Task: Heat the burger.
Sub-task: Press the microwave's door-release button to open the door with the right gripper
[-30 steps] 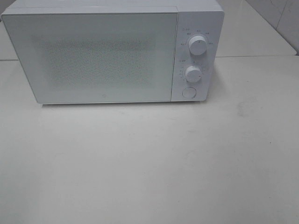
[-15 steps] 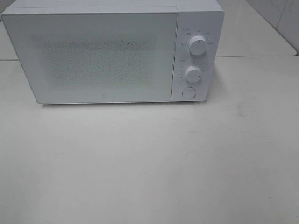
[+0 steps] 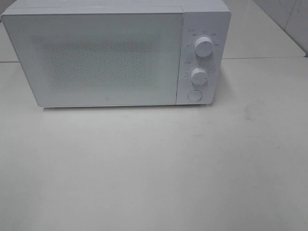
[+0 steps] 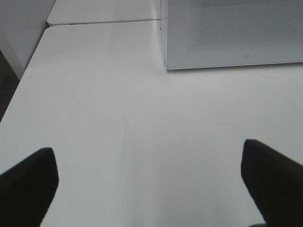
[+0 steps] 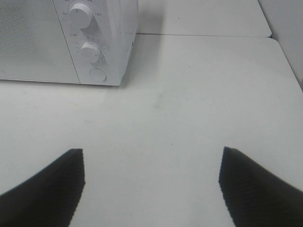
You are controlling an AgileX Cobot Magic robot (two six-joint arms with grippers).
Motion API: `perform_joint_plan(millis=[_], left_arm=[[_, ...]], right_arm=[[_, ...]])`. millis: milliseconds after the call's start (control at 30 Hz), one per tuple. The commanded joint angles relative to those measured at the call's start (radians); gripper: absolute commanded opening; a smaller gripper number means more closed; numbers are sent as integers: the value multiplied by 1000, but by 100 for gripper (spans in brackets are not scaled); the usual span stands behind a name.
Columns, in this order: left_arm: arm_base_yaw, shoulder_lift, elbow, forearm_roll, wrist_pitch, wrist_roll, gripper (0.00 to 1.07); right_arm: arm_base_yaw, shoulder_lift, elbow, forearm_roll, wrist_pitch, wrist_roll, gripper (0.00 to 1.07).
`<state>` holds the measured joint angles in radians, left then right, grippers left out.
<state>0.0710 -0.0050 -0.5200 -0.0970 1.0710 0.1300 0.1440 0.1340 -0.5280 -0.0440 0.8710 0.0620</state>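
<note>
A white table fills most of the high view, with a seam running across it behind the microwave. The microwave is white and stands at the far side, facing forward. Its door is shut (the speckled panel lets nothing inside show through).

The left gripper hangs over bare tabletop near the microwave's left front corner. Its dark fingers are spread wide with nothing between them. The right gripper hangs over the table in front of the control panel, also spread and empty.

On that panel sit an upper knob, a lower knob and a round button beneath them.

The burger shows in no view, so where it lies cannot be told.
</note>
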Motion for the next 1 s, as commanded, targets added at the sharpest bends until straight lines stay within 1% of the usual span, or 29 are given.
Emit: perform_joint_plan(millis=[33,67,133,167,233,267,333,367,433,500,533,567,633,667,700,733,767,800,867,900,933,967,1000], left_arm=[[2,-19,2,-2,1,-4,98],[2,-19,2,-2,1,-4,98],[2,-19,2,-2,1,-4,98],[2,-19,2,-2,1,-4,98],[2,-19,2,-2,1,-4,98],[2,-19,2,-2,1,-4,98],[2,-19,2,-2,1,-4,98],[2,-19,2,-2,1,-4,98],[2,-19,2,-2,1,-4,98],[2,-19,2,-2,1,-4,98],[2,-19,2,-2,1,-4,98],[2,-19,2,-2,1,-4,98],[2,-19,2,-2,1,-4,98],[2,-19,2,-2,1,-4,98],[2,-19,2,-2,1,-4,98],[2,-19,2,-2,1,-4,98],[2,-19,2,-2,1,-4,98],[2,-19,2,-2,1,-4,98],[2,-19,2,-2,1,-4,98],[2,-19,2,-2,1,-4,98],[2,-19,2,-2,1,-4,98],[2,-19,2,-2,1,-4,98],[2,-19,2,-2,1,-4,98]], right_arm=[[-5,91,-7,3,-129,-12,76],[-5,91,-7,3,-129,-12,76],[-5,157,-7,4,-218,-12,76],[-5,157,-7,4,-218,-12,76],[-5,222,-7,-4,-289,-16,76],[-5,222,-7,-4,-289,-16,76],[-5,292,-7,-2,-354,-22,76],[-5,292,-7,-2,-354,-22,76],[-5,355,-7,0,-420,-21,76],[-5,373,-7,0,-443,-21,76],[-5,419,-7,0,-487,-21,76],[-5,419,-7,0,-487,-21,76],[-5,484,-7,-3,-576,-25,76],[-5,484,-7,-3,-576,-25,76],[-5,524,-7,-3,-649,-25,76],[-5,545,-7,-3,-681,-25,76],[-5,545,-7,-3,-681,-25,76],[-5,581,-7,-7,-734,-25,76],[-5,599,-7,-16,-763,-25,76],[-5,634,4,-38,-824,-25,76],[-5,634,4,-38,-824,-25,76],[-5,650,15,-51,-866,-25,76],[-5,675,41,-55,-959,-25,76]])
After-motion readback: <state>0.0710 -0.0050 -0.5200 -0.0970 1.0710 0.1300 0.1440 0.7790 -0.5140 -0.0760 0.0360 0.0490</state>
